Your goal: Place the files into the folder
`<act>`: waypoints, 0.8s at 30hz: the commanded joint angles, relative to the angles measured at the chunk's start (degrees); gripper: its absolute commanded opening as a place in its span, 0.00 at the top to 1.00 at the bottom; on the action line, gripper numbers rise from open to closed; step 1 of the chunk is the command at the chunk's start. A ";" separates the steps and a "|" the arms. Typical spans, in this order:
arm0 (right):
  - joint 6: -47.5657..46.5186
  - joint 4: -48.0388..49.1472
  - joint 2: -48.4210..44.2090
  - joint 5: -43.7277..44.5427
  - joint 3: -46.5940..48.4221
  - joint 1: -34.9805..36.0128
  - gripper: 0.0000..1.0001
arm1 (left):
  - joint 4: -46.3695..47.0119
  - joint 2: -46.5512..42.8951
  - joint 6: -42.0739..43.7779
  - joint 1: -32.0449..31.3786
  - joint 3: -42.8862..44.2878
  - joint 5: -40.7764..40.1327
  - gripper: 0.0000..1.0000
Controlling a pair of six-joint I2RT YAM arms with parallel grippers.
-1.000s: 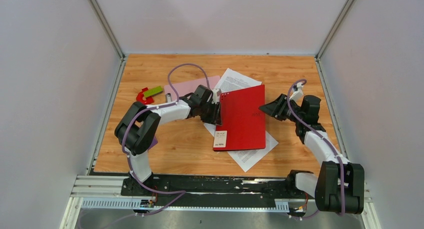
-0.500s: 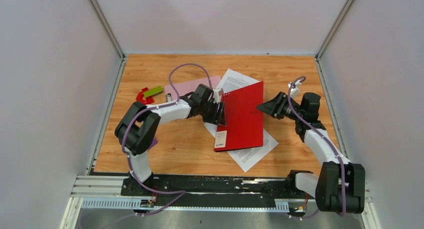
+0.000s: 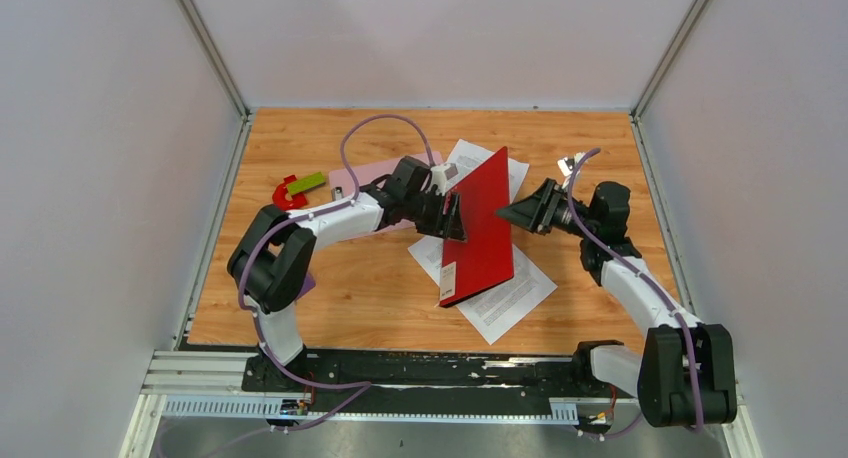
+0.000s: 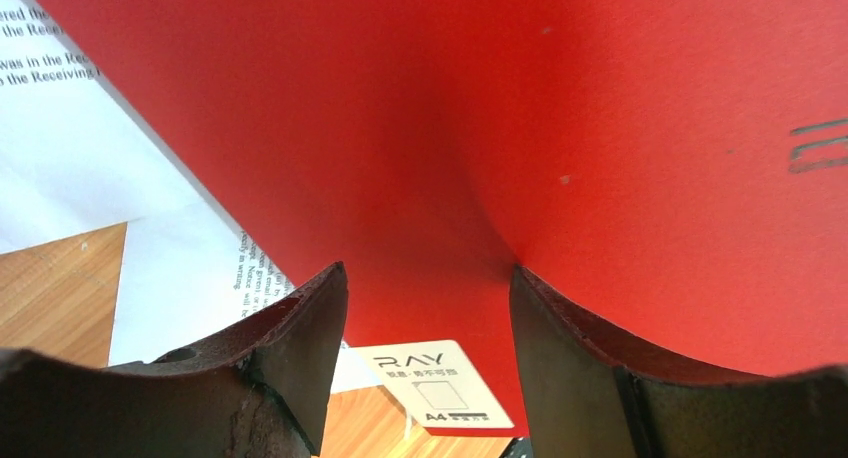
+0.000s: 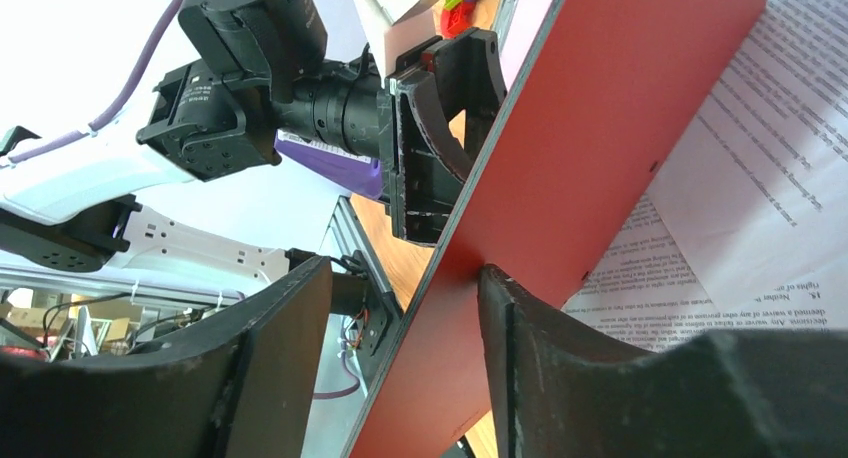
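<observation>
Top external view first: the red folder [image 3: 482,228] stands tipped up on its long edge near the middle of the table [image 3: 340,288], leaning, with its labelled face turned toward the left arm. The left gripper [image 3: 452,218] is against that face, fingers spread and holding nothing. The left wrist view shows red board filling the gap beyond the open fingers [image 4: 300,328], with the maker's label [image 4: 430,383] low down.

The right gripper [image 3: 510,213] meets the folder from the other side. Its jaws are parted and straddle the raised edge; the board touches one finger [image 5: 520,328], but I would not call that a clamp.

The files are both on the table, outside the folder. One printed sheet [image 3: 515,298] lies under and in front of the folder's foot, the other [image 3: 470,161] pokes out behind it.

I see no second red leaf lying flat, so I cannot tell whether the folder is open or simply up-ended whole. Nothing shows inside it.

The sheets look thin and limp, likely to slide on the wood and buckle if pinched mid-page. A corner or a free edge looks the better hold, perhaps dragged clear first. The folder seems stiff but light, and bows a little where it is pushed. Its free edge is the place to take it.

A pink sheet [image 3: 375,173] and some small red and green pieces [image 3: 295,188] sit apart at the back left.
</observation>
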 commanded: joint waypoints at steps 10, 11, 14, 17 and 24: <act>3.22 8.00 0.87 -0.26 5.03 4.34 0.61 | 4.03 -5.94 -6.97 1.06 7.09 5.78 0.29; 2.60 7.13 1.11 0.06 5.70 4.68 0.62 | 3.89 -6.08 -7.12 1.20 7.65 5.79 0.28; 1.74 5.74 1.52 0.92 6.37 5.70 0.65 | 1.93 -6.46 -6.58 1.88 9.86 5.70 0.27; 0.69 3.91 1.67 2.17 6.63 6.04 0.70 | 1.00 -6.89 -6.43 2.66 10.80 5.72 0.26; -0.58 2.28 3.48 3.47 7.57 6.99 0.74 | -0.35 -8.05 -6.04 3.37 12.37 5.93 0.24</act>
